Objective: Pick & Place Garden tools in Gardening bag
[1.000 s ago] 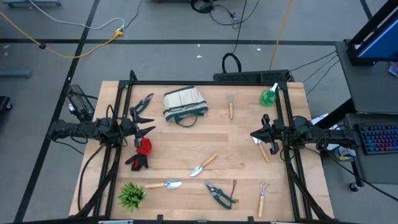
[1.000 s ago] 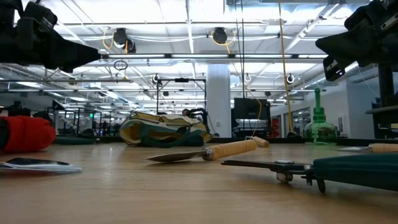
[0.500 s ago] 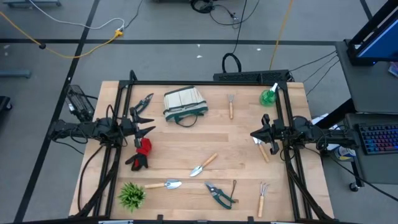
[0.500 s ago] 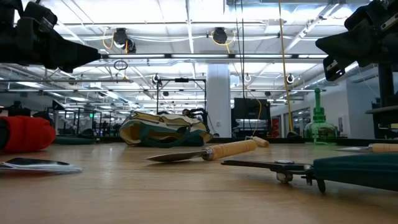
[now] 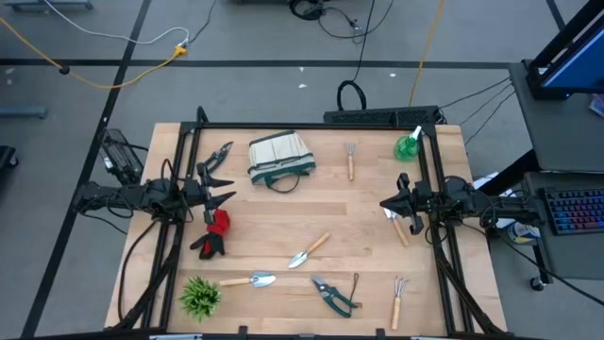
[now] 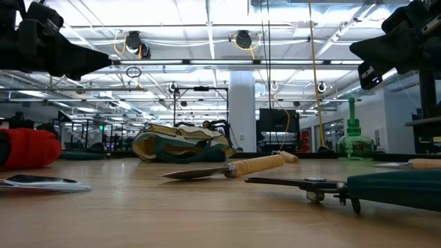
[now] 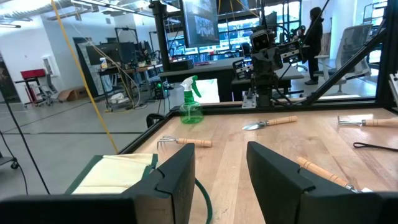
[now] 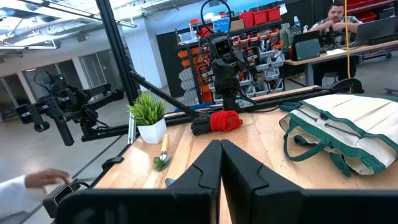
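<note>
The cream gardening bag (image 5: 281, 156) with green trim lies on its side at the table's far middle. Garden tools lie flat around it: black pruners (image 5: 219, 154), a red-and-black glove (image 5: 215, 231), two trowels (image 5: 309, 250) (image 5: 247, 280), green pruners (image 5: 332, 293), two hand forks (image 5: 350, 159) (image 5: 399, 300) and a green spray bottle (image 5: 408, 144), which stands upright. My left gripper (image 5: 225, 196) hovers open at the left side, above the glove's far end, fingers level (image 7: 221, 168). My right gripper (image 5: 385, 202) hovers shut at the right side (image 8: 220, 155). Neither holds anything.
A spiky green plant (image 5: 199, 296) in a white pot stands at the near left corner. A wooden-handled tool (image 5: 400, 227) lies beneath my right arm. Black frame rails (image 5: 283, 126) run along the table's far edge and sides. People show in the room beyond the table.
</note>
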